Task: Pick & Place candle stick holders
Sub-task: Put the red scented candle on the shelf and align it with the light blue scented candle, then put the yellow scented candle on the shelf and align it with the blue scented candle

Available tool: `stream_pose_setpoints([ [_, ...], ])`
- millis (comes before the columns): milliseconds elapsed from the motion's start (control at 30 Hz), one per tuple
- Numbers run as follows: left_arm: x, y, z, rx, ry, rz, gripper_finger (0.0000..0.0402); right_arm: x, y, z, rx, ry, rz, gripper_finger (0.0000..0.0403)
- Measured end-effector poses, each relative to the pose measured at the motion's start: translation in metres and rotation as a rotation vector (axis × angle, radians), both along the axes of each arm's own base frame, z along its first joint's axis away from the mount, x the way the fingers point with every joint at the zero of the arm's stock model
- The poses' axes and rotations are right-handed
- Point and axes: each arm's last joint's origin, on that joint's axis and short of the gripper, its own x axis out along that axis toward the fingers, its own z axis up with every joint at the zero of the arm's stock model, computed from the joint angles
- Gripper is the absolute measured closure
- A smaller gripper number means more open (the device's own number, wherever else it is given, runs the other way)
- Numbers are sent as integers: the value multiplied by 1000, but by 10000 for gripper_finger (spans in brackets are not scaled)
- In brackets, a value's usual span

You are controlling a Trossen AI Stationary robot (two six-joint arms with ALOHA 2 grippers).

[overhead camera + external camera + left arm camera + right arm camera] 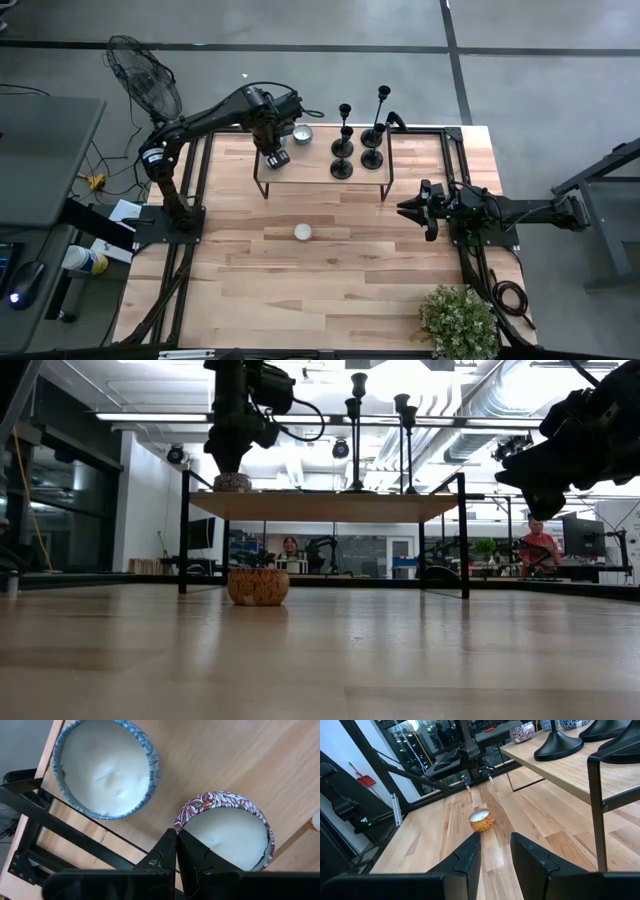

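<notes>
so nearest the front edge of the wooden desk (pixel 330 290) there's a leafy green plant (pixel 458 321) sitting at the right corner. a bit further in, a small orange patterned candle tin (pixel 303 232) sits alone on the bare wood about mid-desk; you can see it in the low view (pixel 258 586) and from the right wrist (pixel 481 820) too.

the right gripper (pixel 409 209) hangs off to the right side, just beside the shelf's front right leg, pointing in toward the middle. its fingers (pixel 465 857) stand partly apart with nothing between them, just air and the desk below.

behind that is a low black-framed wooden shelf (pixel 300 165). the candle stick holders (pixel 358 135) are all on its right half, four matte black ones of different heights, upright and bunched close together, two nearer the front and two toward the back edge. their bases also show in the right wrist view (pixel 560 745).

on the shelf's left half, the left gripper (pixel 274 155) is down over a red and white patterned candle tin (pixel 225 830), fingers (pixel 165 855) pinched together at the tin's near rim. can't really tell if the rim is caught between them or they're just resting on it. just beside it, further back, is a blue patterned candle tin (pixel 105 767).

beyond the desk, a fan (pixel 145 75) stands on the floor at the far left.
</notes>
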Motion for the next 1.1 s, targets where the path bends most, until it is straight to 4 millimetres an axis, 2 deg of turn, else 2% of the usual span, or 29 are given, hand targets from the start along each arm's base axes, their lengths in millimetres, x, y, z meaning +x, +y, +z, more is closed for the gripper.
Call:
stream_pose_setpoints([
  [333, 1, 1, 0, 18, -4, 2, 392, 0, 0, 0, 0, 0, 0, 304],
  [733, 2, 2, 2, 48, -12, 5, 342, 0, 0, 0, 0, 0, 0, 304],
  [1100, -1, 2, 16, 90, -23, 3, 268, 0, 0, 0, 0, 0, 0, 304],
])
